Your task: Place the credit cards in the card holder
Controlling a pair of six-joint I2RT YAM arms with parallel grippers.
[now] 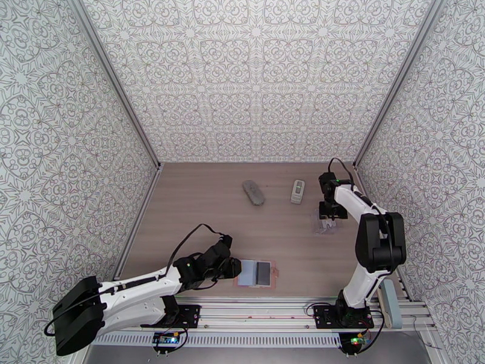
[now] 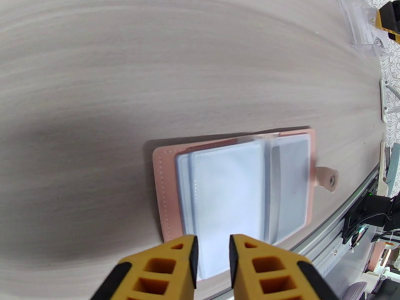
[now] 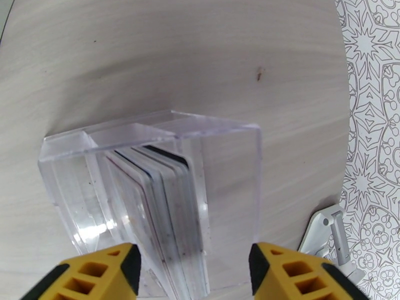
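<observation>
Looking at the left wrist view, we see the card holder (image 2: 166, 196) lying open in the lower centre of the frame, pink cover down and clear sleeves up. Our left gripper (image 2: 211, 261) sits at its bottom edge with fingers almost together over a sleeve; we cannot tell whether they pinch it. The credit cards (image 3: 165, 206) stand on edge inside a clear box (image 3: 230, 161), centre of the right wrist view. Our right gripper (image 3: 195, 258) straddles them, jaws spread wide.
</observation>
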